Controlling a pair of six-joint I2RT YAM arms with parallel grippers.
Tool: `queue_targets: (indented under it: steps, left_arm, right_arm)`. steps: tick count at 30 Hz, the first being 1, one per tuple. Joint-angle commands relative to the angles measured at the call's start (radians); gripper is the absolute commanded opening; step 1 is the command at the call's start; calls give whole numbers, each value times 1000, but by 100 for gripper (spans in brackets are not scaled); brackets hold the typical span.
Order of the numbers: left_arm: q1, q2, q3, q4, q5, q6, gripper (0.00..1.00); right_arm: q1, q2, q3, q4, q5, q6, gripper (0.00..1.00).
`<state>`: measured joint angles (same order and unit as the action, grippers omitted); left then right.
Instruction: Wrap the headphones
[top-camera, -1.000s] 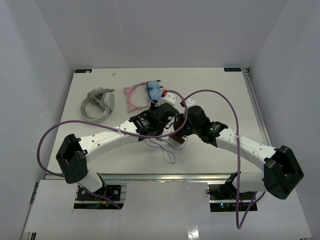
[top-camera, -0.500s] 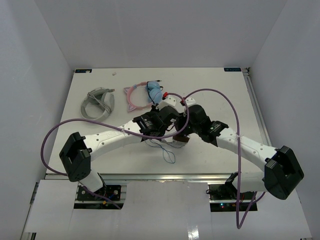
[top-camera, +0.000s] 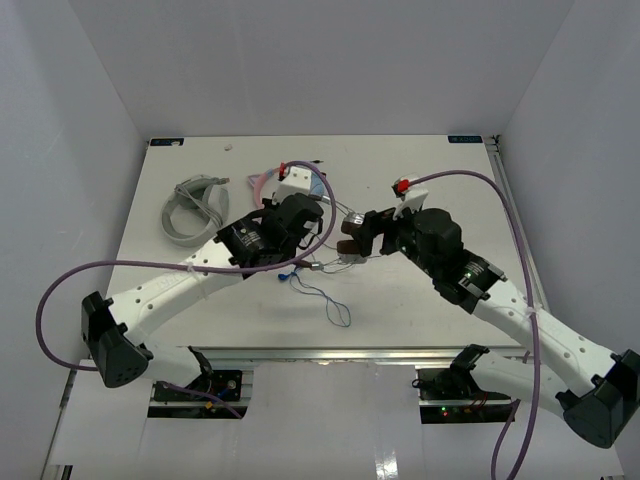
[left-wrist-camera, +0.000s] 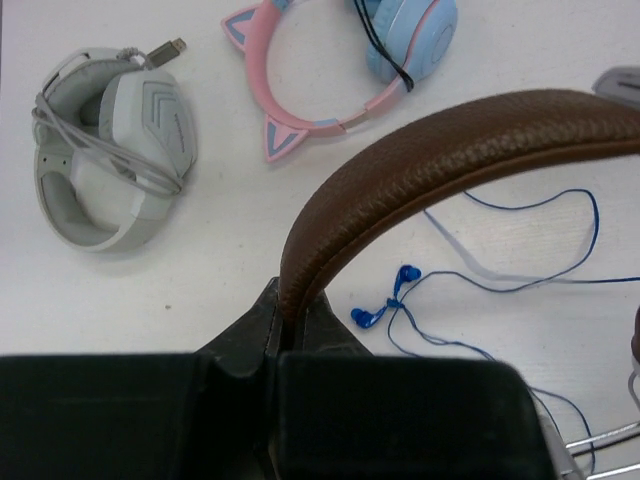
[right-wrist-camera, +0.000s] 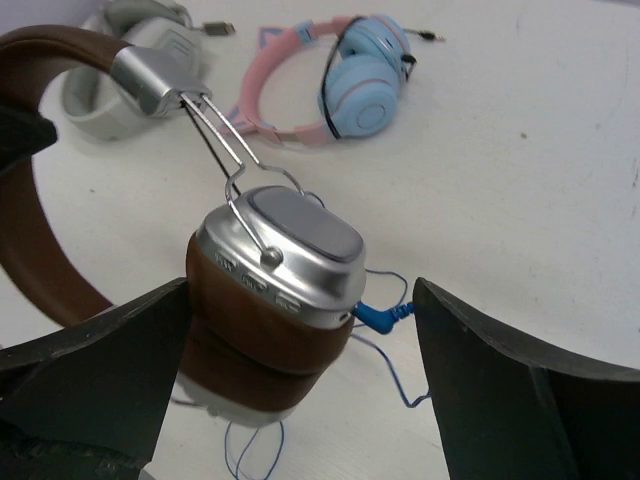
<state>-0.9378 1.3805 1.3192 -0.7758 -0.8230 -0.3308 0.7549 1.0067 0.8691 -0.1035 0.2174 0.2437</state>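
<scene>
The headphones (left-wrist-camera: 450, 150) have a dark brown headband, and my left gripper (left-wrist-camera: 288, 312) is shut on the middle of it. In the right wrist view their silver cups and brown pads (right-wrist-camera: 280, 290) are stacked together and hang on wire yokes well above the table. My right gripper (right-wrist-camera: 300, 290) stands wide open around the cups, with a clear gap on the right side. The thin blue cable (right-wrist-camera: 380, 315) plugs into the upper cup and trails in loose loops on the table (top-camera: 325, 295). From above, the headphones (top-camera: 350, 245) sit between the left gripper (top-camera: 305, 250) and the right gripper (top-camera: 358, 238).
A pink cat-ear pair with light blue cups (left-wrist-camera: 330, 90) lies beyond the headband. A grey-white pair (left-wrist-camera: 110, 150) with its cable wound around it lies at the back left (top-camera: 195, 208). Purple arm cables arch over both arms.
</scene>
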Motion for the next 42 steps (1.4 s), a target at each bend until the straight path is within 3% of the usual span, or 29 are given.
queue_targets:
  steps: [1, 13, 19, 29, 34, 42]
  left_arm:
    - [86, -72, 109, -140, 15, -62, 0]
    - [136, -152, 123, -168, 89, -48, 0]
    - [143, -208, 168, -180, 196, -34, 0]
    - [143, -308, 209, -163, 287, -27, 0]
    - [143, -342, 221, -131, 353, -42, 0]
    - [143, -385, 248, -86, 405, -85, 0]
  right_arm:
    - [-5, -138, -78, 171, -132, -99, 97]
    - [-5, -255, -189, 278, -211, -196, 90]
    - [-5, -250, -258, 311, -264, -320, 94]
    - [-6, -231, -320, 447, -417, -336, 98]
    - [-6, -250, -427, 680, -479, -330, 91]
    - [-6, -244, -508, 894, -533, -303, 76]
